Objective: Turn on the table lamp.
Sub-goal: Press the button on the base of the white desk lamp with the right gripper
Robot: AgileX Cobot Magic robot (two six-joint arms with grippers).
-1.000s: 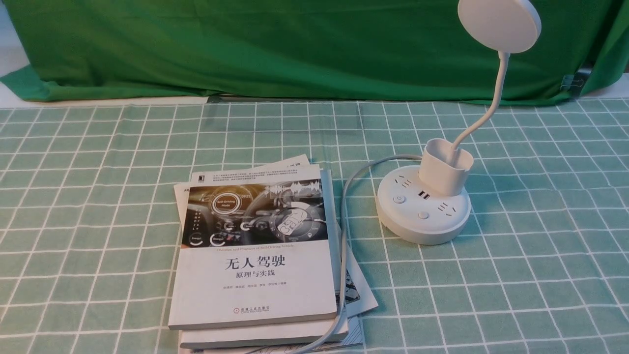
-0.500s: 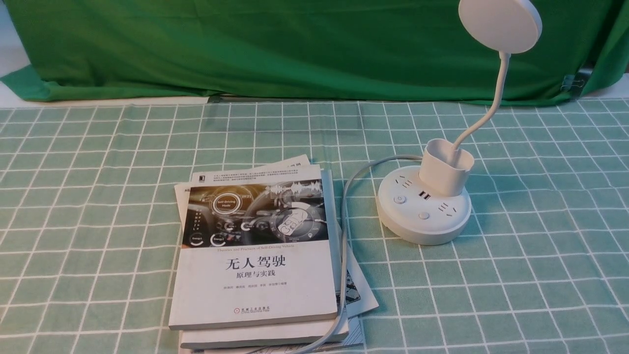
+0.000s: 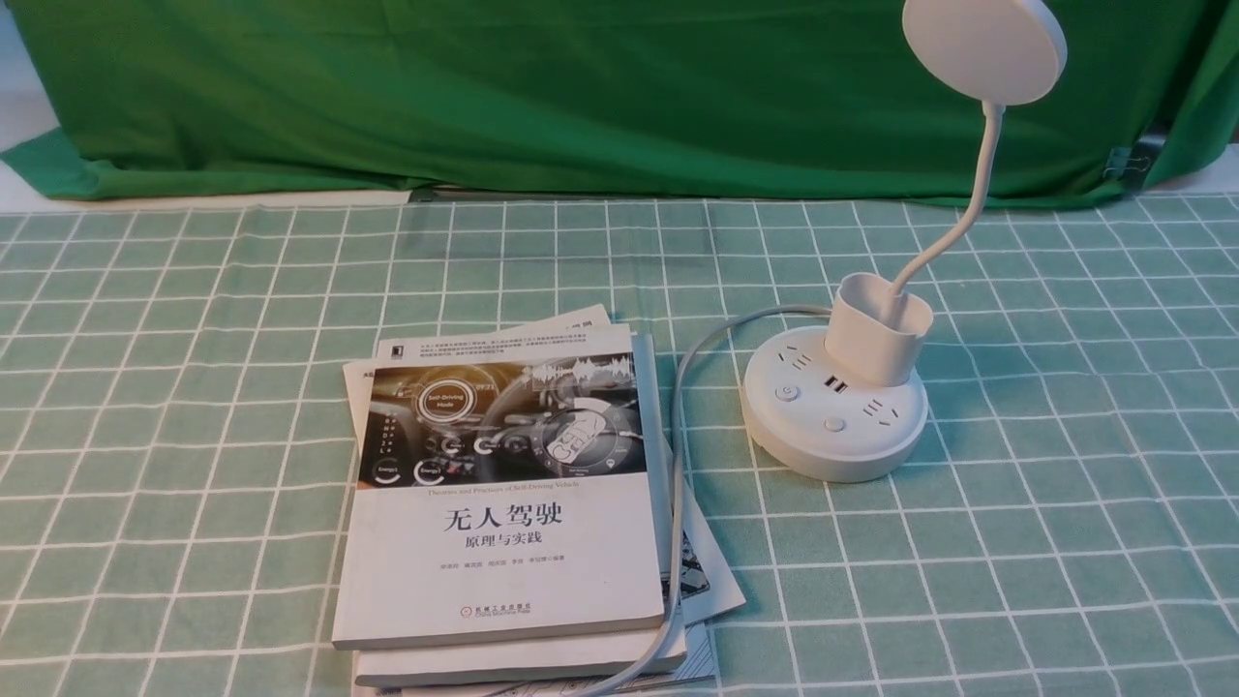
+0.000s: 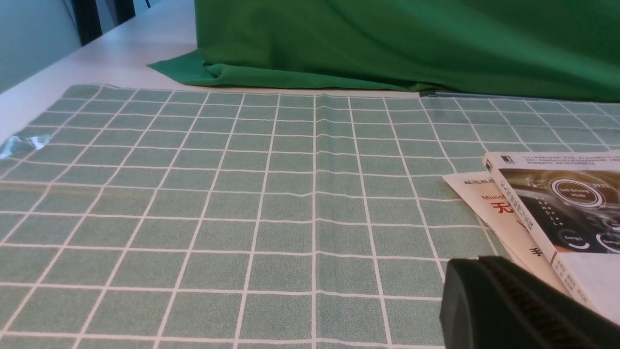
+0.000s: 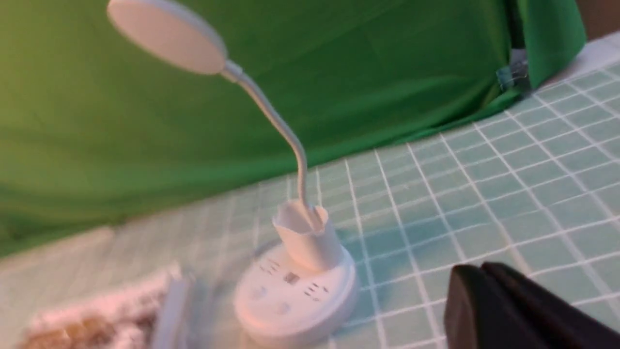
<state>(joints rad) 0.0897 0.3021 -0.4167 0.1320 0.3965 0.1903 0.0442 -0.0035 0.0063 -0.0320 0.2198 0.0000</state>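
Right black end effector [image 5: 484,274] is seen pressed together, nothing pinched (just shut from partly open; a button poke is judged next). White disc-headed table lamp with round socket base [image 5: 295,295] stands unlit beyond it, untouched, on green checked worktop [image 3: 1065,542]. Left end effector [image 4: 484,295]: shut, holding nothing.

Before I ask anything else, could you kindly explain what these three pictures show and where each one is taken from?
This is a robot with two arms, each ending in a hand. The front picture looks forward from between the arms: a checked cloth, a stack of books and a white lamp with its grey cord running past the books. The other two come from cameras on the wrists. The left one shows the cloth, the books' corner and the dark tip of the left hand; it is shut on nothing. The right one, blurred, looks at the lamp; the right hand is shut and holds nothing.
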